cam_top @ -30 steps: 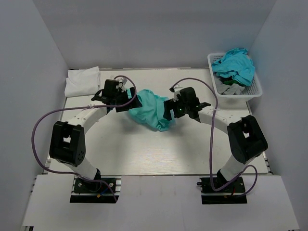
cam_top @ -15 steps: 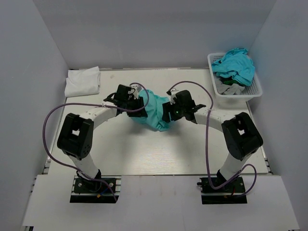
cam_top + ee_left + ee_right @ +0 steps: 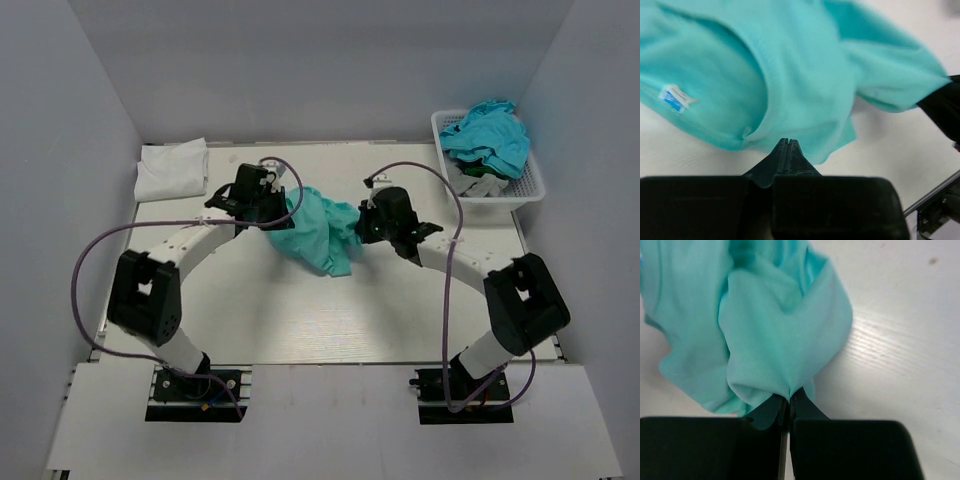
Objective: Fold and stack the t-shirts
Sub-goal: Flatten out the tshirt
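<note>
A gathered fold of the soft mint sea-green cloth t-shirt is pinched between the closed black fingers of the right gripper. The pale wood-grain table is seen beside the crumpled cloth, and a small brown mark is seen on it.

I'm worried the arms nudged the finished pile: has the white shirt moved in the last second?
No. The white shirt lies tight in the far-left corner of the table, just as before.
</note>
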Controlling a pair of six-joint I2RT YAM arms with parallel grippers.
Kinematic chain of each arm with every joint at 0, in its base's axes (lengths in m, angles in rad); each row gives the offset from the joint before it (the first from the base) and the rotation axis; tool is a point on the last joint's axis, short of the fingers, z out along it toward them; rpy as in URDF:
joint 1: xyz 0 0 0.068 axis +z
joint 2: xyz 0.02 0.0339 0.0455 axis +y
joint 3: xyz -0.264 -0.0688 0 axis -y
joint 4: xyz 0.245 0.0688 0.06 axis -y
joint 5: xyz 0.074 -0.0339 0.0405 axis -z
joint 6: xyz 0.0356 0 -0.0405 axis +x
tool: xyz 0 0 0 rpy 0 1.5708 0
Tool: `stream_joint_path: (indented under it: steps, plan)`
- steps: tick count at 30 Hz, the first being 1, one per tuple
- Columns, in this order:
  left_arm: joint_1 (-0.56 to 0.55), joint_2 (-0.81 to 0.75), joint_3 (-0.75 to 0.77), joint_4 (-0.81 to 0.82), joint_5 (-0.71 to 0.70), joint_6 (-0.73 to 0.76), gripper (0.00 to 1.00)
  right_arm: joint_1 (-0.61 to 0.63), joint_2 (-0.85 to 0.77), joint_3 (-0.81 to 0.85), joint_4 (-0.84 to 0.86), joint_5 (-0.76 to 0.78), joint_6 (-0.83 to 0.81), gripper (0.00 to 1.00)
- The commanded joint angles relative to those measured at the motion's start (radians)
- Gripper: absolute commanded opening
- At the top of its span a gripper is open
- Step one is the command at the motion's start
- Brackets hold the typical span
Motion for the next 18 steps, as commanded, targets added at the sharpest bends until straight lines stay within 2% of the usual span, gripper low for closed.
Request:
stream_joint_path:
  steps: [1,2,5,8,11,12,14,15,18]
  plan:
    - [0.015,-0.198,0.044,0.047,-0.047,-0.012,0.0,-0.009,-0.11,0.049,0.02,0.15,0.01,0.0]
    - [0.015,-0.227,0.044,0.061,-0.047,-0.025,0.0,-0.008,-0.121,0.056,0.0,0.193,0.007,0.0]
    - [0.015,-0.34,-0.02,0.15,-0.177,-0.058,0.0,-0.012,-0.183,0.081,-0.023,0.254,0.002,0.0]
    - [0.015,-0.408,-0.102,0.236,-0.177,-0.058,0.0,-0.016,-0.235,0.084,-0.049,0.261,0.004,0.0]
    - [0.015,-0.408,-0.12,0.289,-0.055,-0.023,0.0,-0.016,-0.238,0.089,-0.077,0.232,0.001,0.0]
    - [0.015,-0.378,-0.132,0.309,-0.021,-0.022,0.08,-0.017,-0.238,0.081,-0.078,0.225,0.001,0.0]
    - [0.015,-0.333,-0.132,0.322,0.081,-0.012,0.8,-0.019,-0.224,0.076,-0.084,0.213,0.008,0.0]
    - [0.015,-0.305,-0.101,0.304,0.114,0.005,1.0,-0.02,-0.22,0.072,-0.084,0.212,0.011,0.0]
    - [0.001,-0.175,-0.059,0.264,0.221,0.062,1.0,-0.022,-0.212,0.066,-0.084,0.204,0.013,0.0]
